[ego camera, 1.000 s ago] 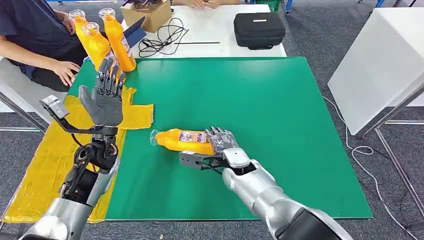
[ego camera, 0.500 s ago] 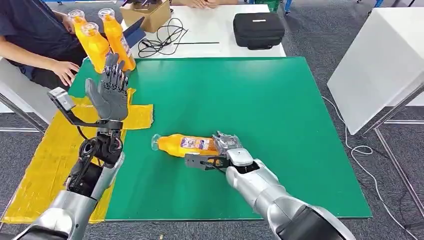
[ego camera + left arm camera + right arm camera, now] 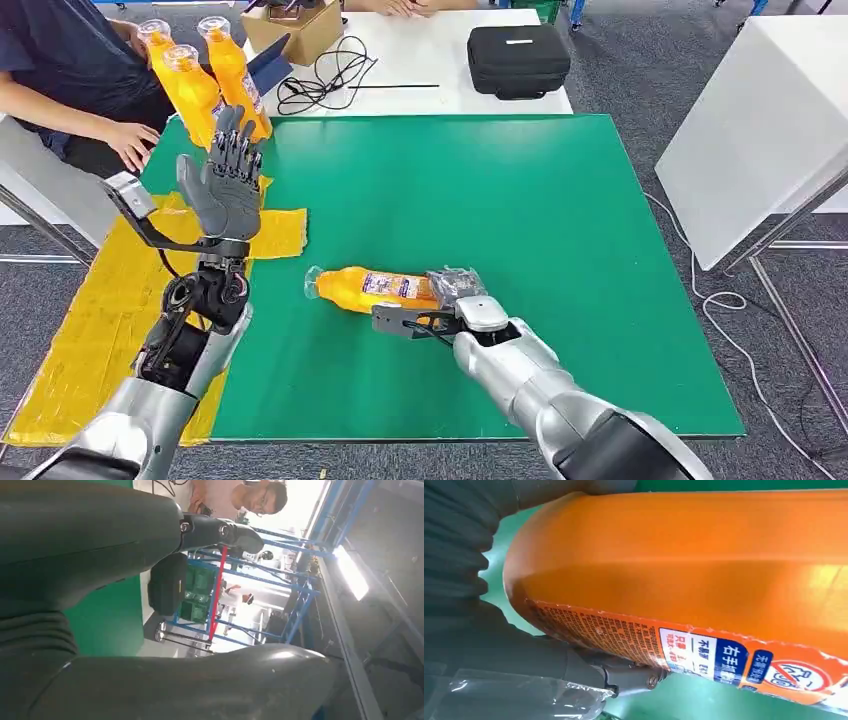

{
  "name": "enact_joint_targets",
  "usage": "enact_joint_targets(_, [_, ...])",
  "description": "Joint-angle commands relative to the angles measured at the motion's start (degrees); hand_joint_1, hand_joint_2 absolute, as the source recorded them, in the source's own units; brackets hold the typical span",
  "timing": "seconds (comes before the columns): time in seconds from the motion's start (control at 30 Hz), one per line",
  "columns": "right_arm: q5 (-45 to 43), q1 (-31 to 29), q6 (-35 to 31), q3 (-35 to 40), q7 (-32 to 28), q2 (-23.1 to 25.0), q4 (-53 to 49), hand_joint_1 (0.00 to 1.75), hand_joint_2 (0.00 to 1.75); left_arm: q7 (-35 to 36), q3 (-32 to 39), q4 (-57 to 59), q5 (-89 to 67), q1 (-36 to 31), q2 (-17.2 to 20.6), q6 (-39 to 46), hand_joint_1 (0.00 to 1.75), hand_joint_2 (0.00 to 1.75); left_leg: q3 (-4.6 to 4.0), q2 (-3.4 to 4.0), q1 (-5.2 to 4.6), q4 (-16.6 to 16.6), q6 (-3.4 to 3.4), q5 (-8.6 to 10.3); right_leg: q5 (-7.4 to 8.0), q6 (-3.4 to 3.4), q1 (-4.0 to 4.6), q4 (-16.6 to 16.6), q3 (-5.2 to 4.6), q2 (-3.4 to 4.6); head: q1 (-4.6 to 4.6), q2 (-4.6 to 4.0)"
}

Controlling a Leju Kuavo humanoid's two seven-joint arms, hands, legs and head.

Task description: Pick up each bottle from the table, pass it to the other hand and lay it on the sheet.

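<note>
An orange bottle point(image 3: 368, 289) with a clear cap and a label lies on its side on the green table point(image 3: 520, 190). My right hand point(image 3: 455, 288) grips its base end; in the right wrist view the bottle point(image 3: 704, 575) lies against the hand's grey fingers point(image 3: 589, 667). My left hand point(image 3: 225, 180) is raised above the table's left edge, fingers spread, holding nothing. The yellow sheet point(image 3: 90, 300) hangs over the table's left side beneath that arm. Three more orange bottles point(image 3: 205, 80) stand upright at the far left corner.
A person point(image 3: 70, 90) sits at the far left, one hand near the standing bottles. Beyond the green table a white table carries a black case point(image 3: 518, 60), a cardboard box point(image 3: 295, 28) and black cables point(image 3: 330, 70). A white panel point(image 3: 750, 130) stands to the right.
My left hand has barely moved. My right hand and the bottle it grips have shifted slightly toward me.
</note>
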Motion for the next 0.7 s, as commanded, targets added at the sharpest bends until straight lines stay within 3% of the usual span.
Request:
enact_joint_targets(0.03, [0.56, -1.27, 0.81, -1.62, -1.29, -1.44, 3.17, 1.75, 1.75, 0.17, 1.14, 3.83, -0.47, -1.87, -0.69, -0.45, 0.0, 0.0, 0.1, -0.09, 0.02, -0.02, -0.01, -0.03, -0.04, 0.07, 0.02, -0.06, 0.16, -0.15, 0.0, 0.0])
enact_joint_targets(0.17, [0.0, -1.66, 0.34, -3.03, -3.33, -0.98, 2.81, 1.75, 1.75, 0.29, 2.89, 2.75, -1.07, -1.02, 0.14, -0.21, 0.0, 0.0, 0.13, -0.04, 0.03, -0.01, -0.02, -0.05, -0.05, 0.07, 0.03, -0.06, 0.2, -0.11, 0.0, 0.0])
enact_joint_targets(0.37, [-10.62, -4.08, -6.74, -13.39, -12.55, -1.85, -2.77, 1.75, 1.75, 1.13, 5.7, 3.78, 0.25, 2.44, 4.88, -0.87, 0.0, 0.0, 0.1, 0.08, -0.01, -0.02, -0.02, -0.05, -0.03, 0.05, -0.01, 0.0, 0.13, 0.02, 0.0, 0.0])
enact_joint_targets(0.4, [-11.83, -4.5, -7.0, -14.23, -13.48, -2.19, -3.86, 1.75, 1.75, 1.5, 6.21, 4.2, 0.57, 3.01, 5.47, -0.93, 0.0, 1.75, 0.17, 0.2, -0.01, 0.0, -0.03, -0.11, -0.05, 0.07, -0.01, 0.02, 0.17, 0.11, 0.0, 0.0])
enact_joint_targets(0.53, [-15.85, -3.21, -7.24, -15.85, -16.1, -4.13, -11.36, 1.75, 1.75, 2.1, 7.6, 5.46, 2.32, 4.04, 6.33, -2.66, 0.0, 1.75, 0.09, 0.12, 0.0, -0.01, -0.03, -0.07, -0.04, 0.06, 0.0, 0.04, 0.08, 0.07, 0.0, 0.0])
enact_joint_targets(0.7, [-19.23, 4.13, -9.45, -13.91, -15.9, -7.86, -23.01, 1.75, 1.75, 1.3, 7.82, 4.29, 2.04, 6.33, 6.72, -3.73, 0.0, 1.75, 0.08, -0.06, 0.06, -0.05, 0.0, -0.04, -0.03, 0.07, 0.07, -0.09, 0.15, -0.09, 0.02, 0.0])
